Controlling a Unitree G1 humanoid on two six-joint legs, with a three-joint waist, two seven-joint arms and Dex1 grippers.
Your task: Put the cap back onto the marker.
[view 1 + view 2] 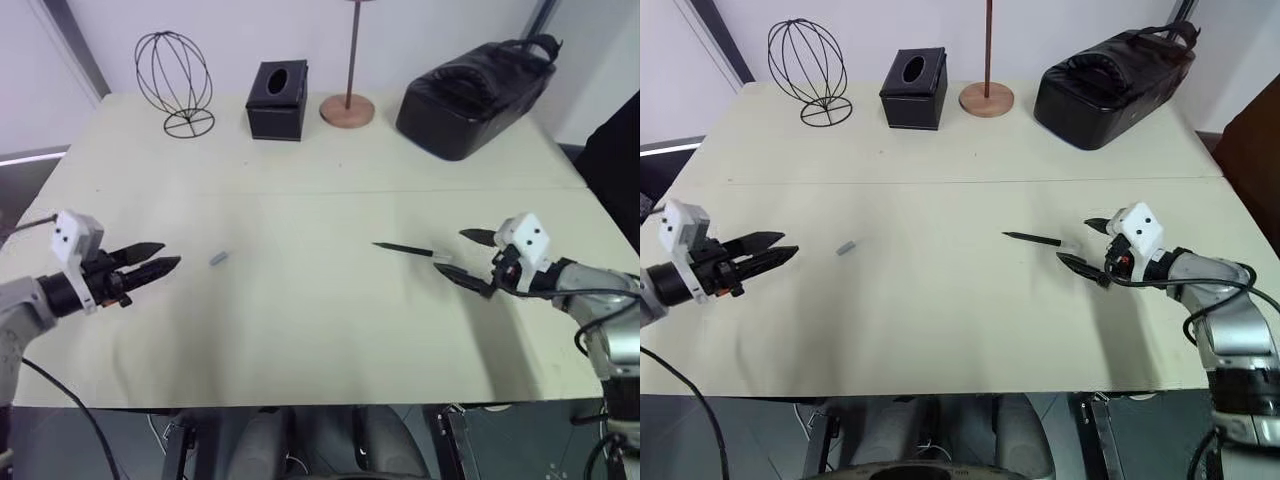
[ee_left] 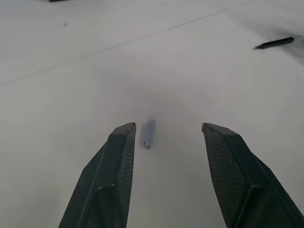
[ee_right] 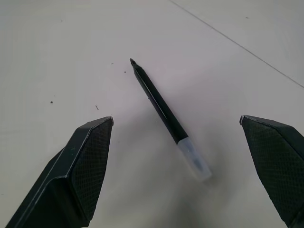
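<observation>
Two pickups lie ahead of us before any capping can happen, and both grippers are lined up for them with their jaws open and empty. Our left gripper (image 1: 165,258) hovers just short of the cap (image 1: 219,258), which lies flat on the pale tabletop (image 1: 320,330) a little ahead of the fingertips; in the left wrist view it sits nearer one finger than the other, so we judge it wise to centre the jaws over it before closing, or the cap may be nudged and roll away. Our right gripper (image 1: 466,258) brackets the light end of the marker (image 1: 405,249), which lies flat with its dark pointed tip aimed toward the middle of the tabletop. We would close on the black barrel rather than on the pale end, leaving the tip clear for the cap. The cap is a tiny grey cylinder, far shorter than the marker, and likely to slip from a careless pinch. The marker is a thin black stick with a translucent pale-grey end section and a fine dark tip. Cap and marker lie well apart, each near its own gripper.
</observation>
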